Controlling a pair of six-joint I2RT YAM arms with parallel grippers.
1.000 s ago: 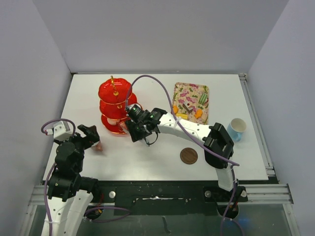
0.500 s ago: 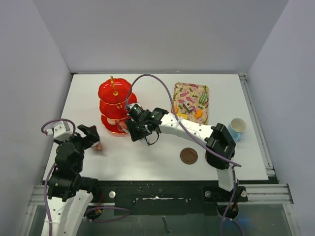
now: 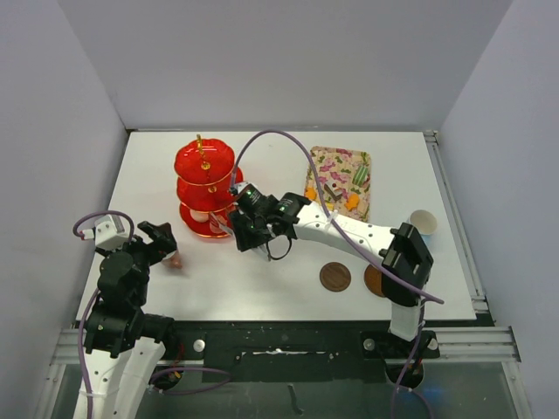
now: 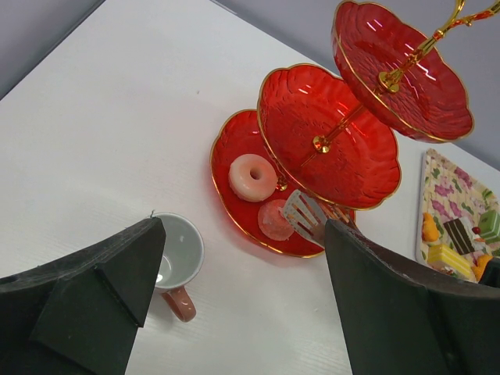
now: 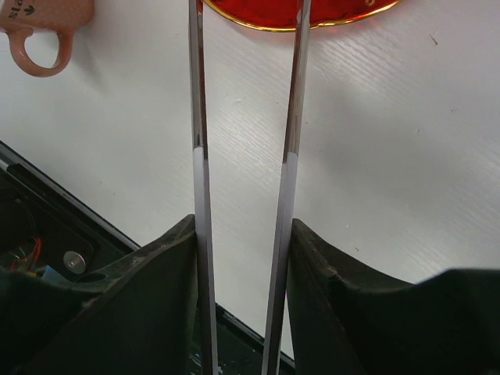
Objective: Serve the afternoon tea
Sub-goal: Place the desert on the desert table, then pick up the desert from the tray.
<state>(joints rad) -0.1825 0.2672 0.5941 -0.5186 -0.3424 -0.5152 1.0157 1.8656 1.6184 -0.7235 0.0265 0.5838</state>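
The red three-tier stand (image 3: 205, 188) with a gold handle stands at the back left. Its bottom tier (image 4: 234, 152) carries a pink doughnut (image 4: 252, 176) and a round pink sweet (image 4: 276, 219). My right gripper (image 3: 242, 229) is shut on metal tongs (image 5: 199, 117), and their slotted tip (image 4: 305, 215) rests on the bottom tier beside the round sweet. The pink cup (image 3: 175, 259) stands upright and empty on the table left of the stand. My left gripper (image 3: 164, 243) hangs open well above that cup (image 4: 176, 254), holding nothing.
A patterned tray (image 3: 339, 181) with several small cakes lies at the back right. The light-blue cup (image 3: 423, 225) stands at the right, partly behind the right arm. Two brown saucers (image 3: 334, 277) (image 3: 374, 281) lie near the front, the right one half covered by the arm.
The right arm's elbow has swung to the right, uncovering the second saucer and covering part of the light-blue cup. Its gripper has shifted slightly right by the stand. The left arm has not moved.
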